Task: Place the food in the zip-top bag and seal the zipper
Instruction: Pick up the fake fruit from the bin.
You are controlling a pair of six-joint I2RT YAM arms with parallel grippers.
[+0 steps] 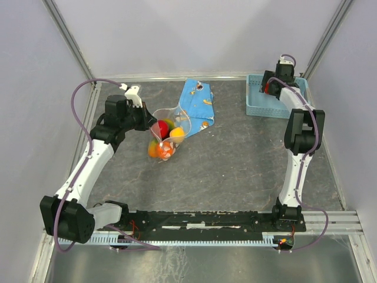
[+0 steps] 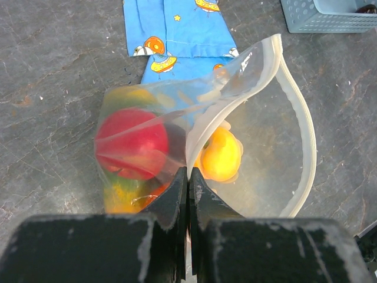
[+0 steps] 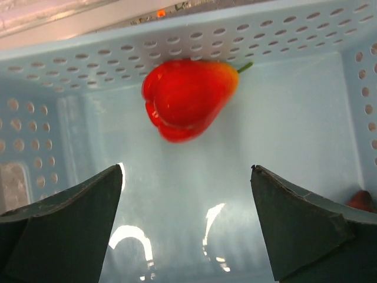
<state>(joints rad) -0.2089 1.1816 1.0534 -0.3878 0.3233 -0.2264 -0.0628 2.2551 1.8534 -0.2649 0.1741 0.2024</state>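
The zip-top bag (image 1: 171, 127) lies mid-table with its mouth held open. Through the clear plastic show a red fruit (image 2: 132, 144), a yellow-orange fruit (image 2: 221, 154) and more food below them (image 1: 159, 150). My left gripper (image 2: 188, 174) is shut on the bag's near mouth edge. The whitish zipper (image 2: 301, 132) curves round the far side of the mouth. My right gripper (image 3: 187, 171) hangs open inside the light-blue basket (image 1: 266, 101). A red toy fruit (image 3: 188, 97) lies on the basket floor just beyond its fingertips, untouched.
A flat blue wrapper with orange prints (image 1: 197, 106) lies behind the bag, partly under it. A dark reddish piece (image 3: 359, 200) shows at the basket's right corner. Grey walls close in the table on three sides.
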